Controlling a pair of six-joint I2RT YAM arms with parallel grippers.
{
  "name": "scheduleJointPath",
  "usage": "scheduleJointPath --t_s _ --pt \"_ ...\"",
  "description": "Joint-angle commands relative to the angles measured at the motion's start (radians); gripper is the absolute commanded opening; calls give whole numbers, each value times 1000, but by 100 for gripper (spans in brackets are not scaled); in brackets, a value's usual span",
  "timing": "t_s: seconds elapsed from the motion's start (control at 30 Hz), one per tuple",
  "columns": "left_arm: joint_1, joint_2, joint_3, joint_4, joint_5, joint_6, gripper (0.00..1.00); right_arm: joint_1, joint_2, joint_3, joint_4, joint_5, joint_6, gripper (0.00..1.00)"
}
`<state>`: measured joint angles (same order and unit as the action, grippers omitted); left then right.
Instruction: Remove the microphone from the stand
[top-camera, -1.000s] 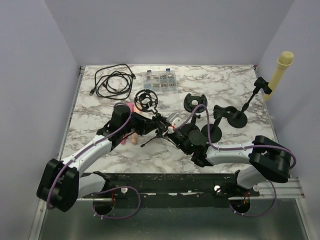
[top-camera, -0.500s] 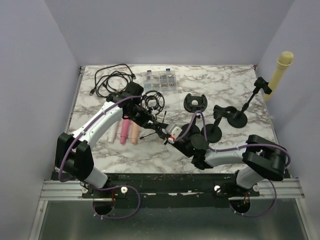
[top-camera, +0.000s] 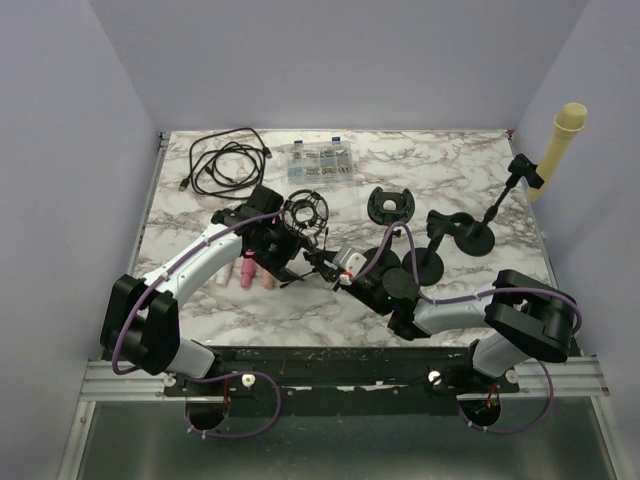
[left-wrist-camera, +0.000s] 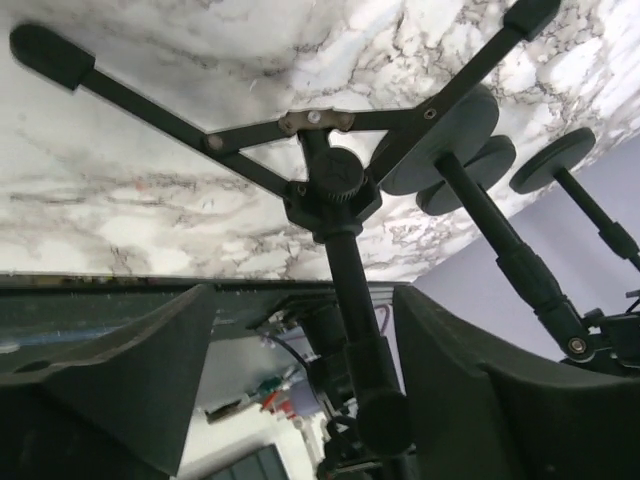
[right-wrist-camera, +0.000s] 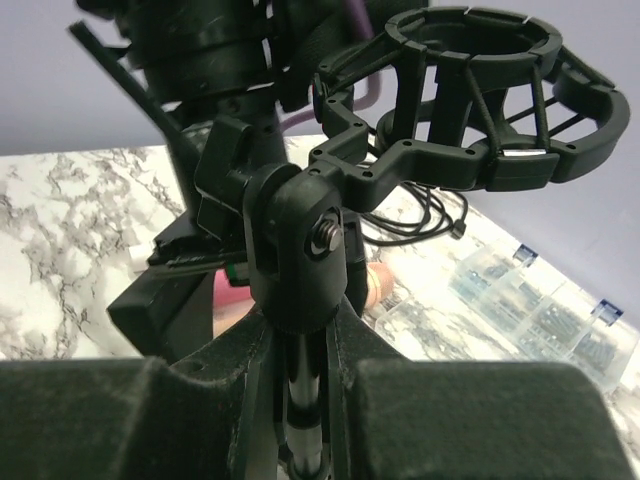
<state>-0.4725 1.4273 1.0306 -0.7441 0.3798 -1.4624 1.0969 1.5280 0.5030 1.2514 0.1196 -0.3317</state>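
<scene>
left gripper (left-wrist-camera: 300, 335): jaws apart, straddling stand (left-wrist-camera: 330, 190) pole
right gripper (right-wrist-camera: 300, 405): clamped on stand pole
pink microphone (top-camera: 245, 272): lying on table (top-camera: 440, 160)

Black tripod stand (left-wrist-camera: 333, 190): legs splayed in the air above the table (top-camera: 450, 170), pole tilted, swivel joint on top carrying a round black shock mount (right-wrist-camera: 440, 160). Pink microphone (top-camera: 243, 273) lies flat on the table just left of the stand's feet, out of the mount, partly hidden.
</scene>
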Motion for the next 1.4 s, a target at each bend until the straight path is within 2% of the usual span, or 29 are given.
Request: scheduleJointPath --t_s 0.0,0.07,0.1,0.33,0.43,0.47,0.53,0.6,0.7,0.77,0.8,1.0,1.17,1.27,1.37 --pt "-2 -107 -90 128 -33 82 78 -21 -2 8 2 0 41 1" --pt "31 -170 -136 185 -45 129 92 -27 1 7 0 1 45 1" --pt "51 -200 -166 203 -37 144 95 -30 3 10 -2 0 47 1" --pt "215 -391 -320 257 9 299 95 -45 33 39 -56 11 66 1" --pt "268 -479 -374 262 29 361 95 -46 30 61 -106 34 85 9" --pt "286 -508 -388 267 40 381 95 -46 22 70 -132 39 94 15" --pt "313 -562 -409 284 62 426 95 -46 3 98 -198 51 105 46" --pt "331 -610 -418 304 89 473 95 -45 -27 127 -305 71 130 65" --pt "348 -663 -406 313 111 550 95 -46 -95 144 -445 102 167 79" --pt "355 -684 -379 317 113 608 95 -46 -152 157 -565 101 199 96" --pt "359 -689 -362 320 118 643 95 -45 -176 162 -633 103 216 100" --pt "370 -700 -247 360 108 796 95 -45 -380 178 -956 147 296 100" --pt "371 -665 -150 467 155 857 96 -45 -519 294 -1202 186 329 100" --pt "372 -619 -84 532 194 863 98 -46 -559 378 -1313 266 371 100" --pt "373 -558 -16 562 230 851 98 -46 -587 436 -1351 370 352 100"
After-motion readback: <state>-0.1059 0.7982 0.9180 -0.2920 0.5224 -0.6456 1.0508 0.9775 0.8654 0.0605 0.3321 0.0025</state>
